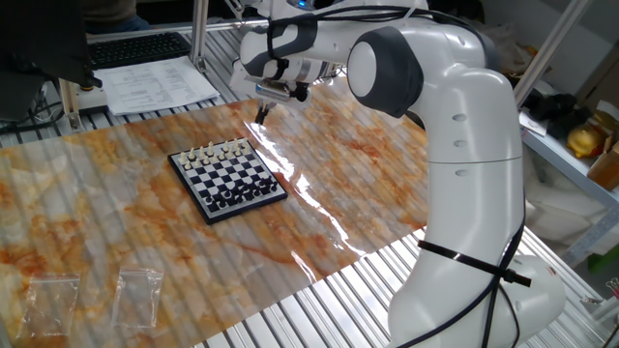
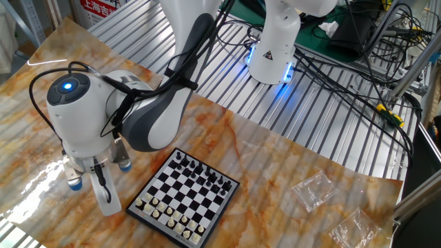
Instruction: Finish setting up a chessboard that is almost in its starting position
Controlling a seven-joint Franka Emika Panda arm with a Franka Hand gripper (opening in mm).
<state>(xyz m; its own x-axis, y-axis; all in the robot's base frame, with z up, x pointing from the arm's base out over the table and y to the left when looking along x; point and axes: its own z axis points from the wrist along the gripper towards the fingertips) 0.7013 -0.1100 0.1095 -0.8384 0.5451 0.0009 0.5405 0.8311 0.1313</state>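
While the arm hangs over the far side of the marbled worktop [image 1: 116, 222], two empty clear plastic bags [image 1: 140, 293] lie nearest the camera in the first fixed view, side by side and well apart from everything else. Beyond them, about the middle of the sheet, sits the single chessboard [image 1: 229, 178], turned at an angle so one corner points toward the viewer. Its white pieces [image 1: 219, 151] line the far edge and the black pieces [image 1: 236, 198] the near one; they are too small here to count or to tell which one is out of place.

Farther back still, the gripper [image 1: 259, 111] hovers above the worktop just past the board's white-piece edge, off the board and not over any square. In the other fixed view the gripper [image 2: 101, 198] points straight down beside the corner of the white row, and its fingers look drawn together with nothing between them, though the angle leaves some doubt. So the board lies toward the near side from the gripper, and the white row is the closest part to it. Any coming move would likely have to travel inward across that white edge.

Behind the arm, a keyboard [image 1: 135, 47] and papers [image 1: 160, 82] rest on the slatted bench.
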